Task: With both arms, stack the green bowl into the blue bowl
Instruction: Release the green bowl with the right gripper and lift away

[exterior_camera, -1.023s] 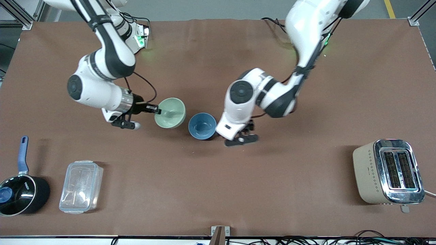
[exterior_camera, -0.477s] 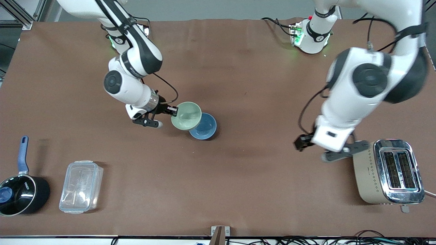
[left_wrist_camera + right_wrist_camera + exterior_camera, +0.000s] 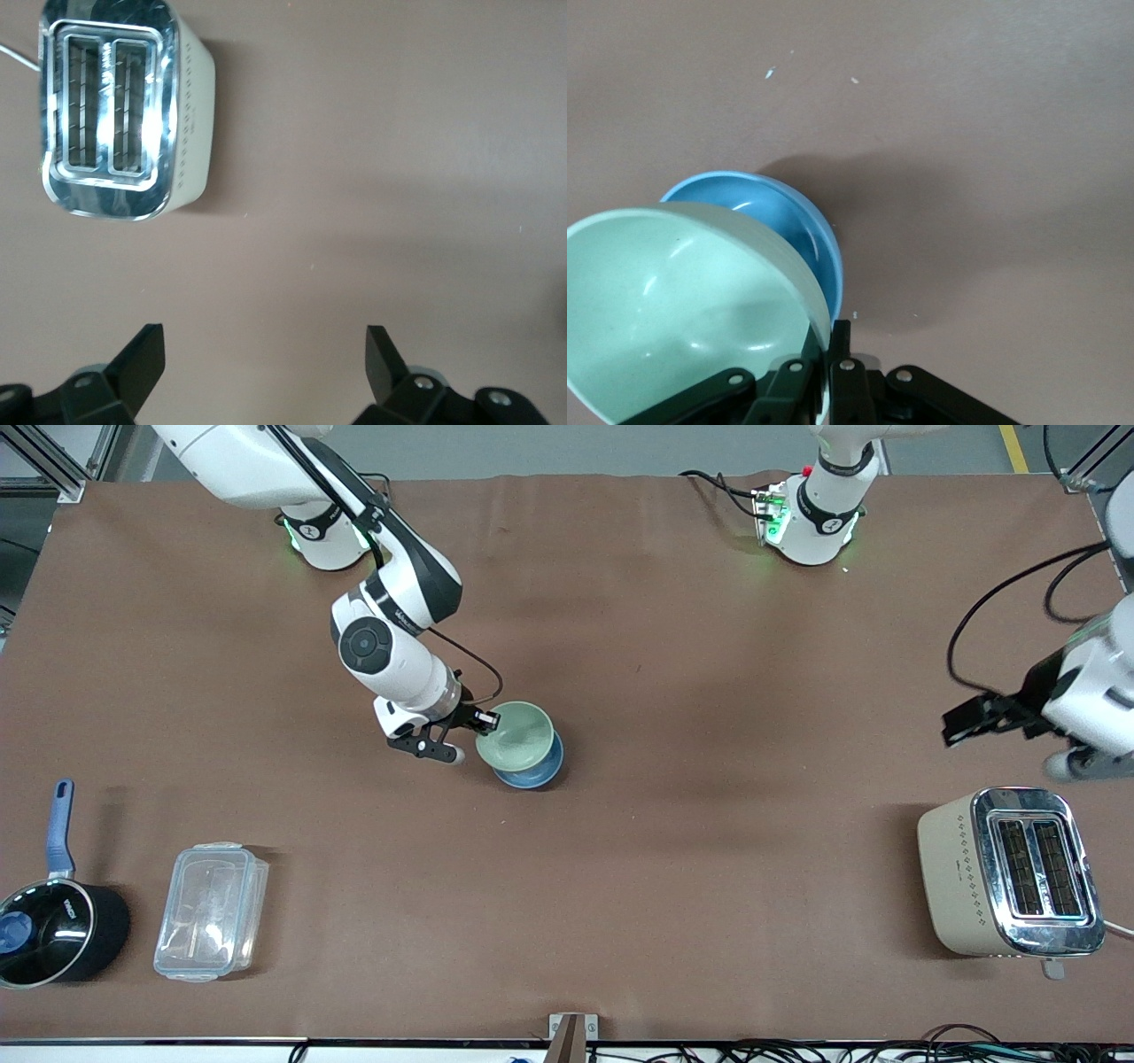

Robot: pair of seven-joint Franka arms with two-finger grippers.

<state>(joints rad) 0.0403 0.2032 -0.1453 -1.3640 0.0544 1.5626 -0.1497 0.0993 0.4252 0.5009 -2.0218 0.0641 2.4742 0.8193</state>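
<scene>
a: right gripper [image 3: 479, 722] pinched shut on the rim of the green bowl [image 3: 516, 735], one finger inside the rim, one outside; bowl is up in the air, over the blue bowl [image 3: 534, 771], which sits on the table [image 3: 620, 646] about mid-width.

b: centred?

a: not quite; in the right wrist view the green bowl [image 3: 682, 301] covers most of the blue bowl [image 3: 799, 232] but a crescent of blue shows past its edge; it also looks tilted.

b: risk?

a: my judgement: let go now and it could land on the blue rim, rock, slide off, or nudge the blue bowl; a one-sided rim pinch could also let it swing.

b: left gripper [image 3: 266, 363]?

a: wide open, holding nothing, still moving away high over bare table near the toaster [image 3: 124, 111] at the left arm's end; nothing steadies the blue bowl, so any knock moves it.
</scene>
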